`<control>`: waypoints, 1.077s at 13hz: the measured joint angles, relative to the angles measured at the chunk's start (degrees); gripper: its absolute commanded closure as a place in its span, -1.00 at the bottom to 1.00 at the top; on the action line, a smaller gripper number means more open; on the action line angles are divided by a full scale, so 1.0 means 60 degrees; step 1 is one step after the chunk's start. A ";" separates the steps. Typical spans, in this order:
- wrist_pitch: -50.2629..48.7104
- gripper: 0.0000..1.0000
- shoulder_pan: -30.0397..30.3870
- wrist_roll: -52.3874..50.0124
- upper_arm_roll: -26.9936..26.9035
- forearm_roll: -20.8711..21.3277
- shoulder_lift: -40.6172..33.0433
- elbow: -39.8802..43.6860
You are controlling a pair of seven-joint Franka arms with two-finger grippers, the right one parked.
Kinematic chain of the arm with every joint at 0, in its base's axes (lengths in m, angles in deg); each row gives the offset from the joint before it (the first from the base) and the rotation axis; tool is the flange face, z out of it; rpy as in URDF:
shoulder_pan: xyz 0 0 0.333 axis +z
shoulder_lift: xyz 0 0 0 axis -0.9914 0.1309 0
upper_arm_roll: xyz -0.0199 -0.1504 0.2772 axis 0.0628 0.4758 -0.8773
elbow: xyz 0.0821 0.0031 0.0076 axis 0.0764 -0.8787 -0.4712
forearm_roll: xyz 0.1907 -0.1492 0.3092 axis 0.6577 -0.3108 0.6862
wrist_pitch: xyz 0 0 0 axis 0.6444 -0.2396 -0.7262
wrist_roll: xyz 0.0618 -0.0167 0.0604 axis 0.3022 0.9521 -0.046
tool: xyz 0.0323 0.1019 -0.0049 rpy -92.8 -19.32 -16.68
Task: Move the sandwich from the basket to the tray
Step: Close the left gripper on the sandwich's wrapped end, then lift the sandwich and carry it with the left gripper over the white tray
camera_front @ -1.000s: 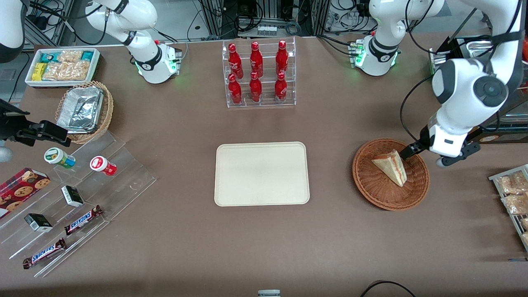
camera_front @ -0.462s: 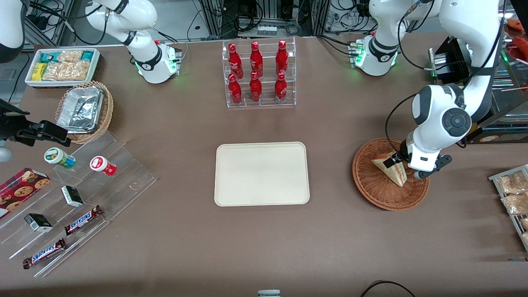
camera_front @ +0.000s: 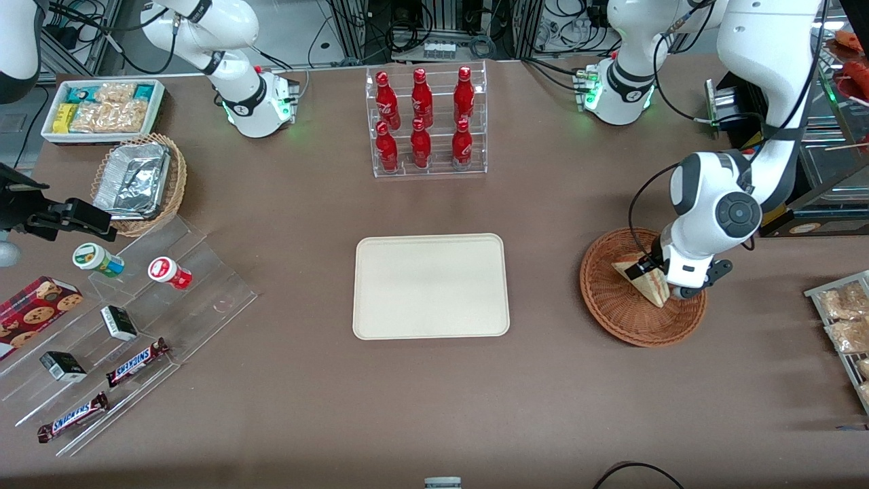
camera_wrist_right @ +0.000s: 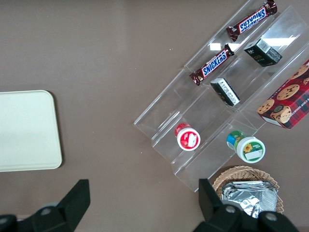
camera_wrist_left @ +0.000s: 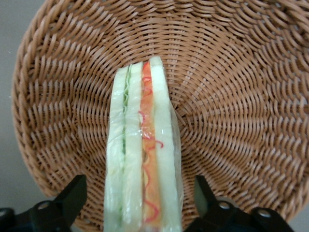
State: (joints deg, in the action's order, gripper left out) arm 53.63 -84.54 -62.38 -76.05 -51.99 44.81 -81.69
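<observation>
The sandwich [camera_front: 646, 285] is a wrapped triangular wedge standing on edge in the reddish-brown wicker basket [camera_front: 614, 319], toward the working arm's end of the table. In the left wrist view the sandwich [camera_wrist_left: 142, 145] shows pale bread with red and green filling, inside the basket [camera_wrist_left: 231, 96]. My gripper [camera_front: 664, 284] is just above the sandwich and open, one black finger [camera_wrist_left: 72, 193] off to each flat side of the wedge with a gap to the wrap on both sides. The cream tray [camera_front: 431, 285] lies flat at the table's middle with nothing on it.
A clear rack of red bottles [camera_front: 426, 122] stands farther from the front camera than the tray. Bagged snacks [camera_front: 842, 319] lie on a rack at the working arm's end. At the parked arm's end are a foil-lined basket [camera_front: 139, 180], a white snack bin [camera_front: 102, 109] and clear steps with snacks [camera_front: 122, 339].
The working arm came down over the basket. The gripper went from higher up to just above the sandwich. The sandwich has not moved.
</observation>
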 measured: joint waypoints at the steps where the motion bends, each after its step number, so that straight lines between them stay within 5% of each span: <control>1: 0.0061 0.69 0.0000 -0.0243 0.0000 -0.0001 0.0119 0.0000; 2: 0.0079 1.00 0.0000 -0.0434 0.0000 -0.0001 0.0188 0.0001; 7: -0.0076 1.00 -0.0007 -0.0498 0.0005 0.0015 0.0192 0.0189; 14: -0.3180 1.00 -0.0633 -0.0192 0.0208 0.0786 -0.0120 0.2486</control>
State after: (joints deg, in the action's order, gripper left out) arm 34.55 -88.34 -63.53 -74.80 -47.28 44.09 -66.77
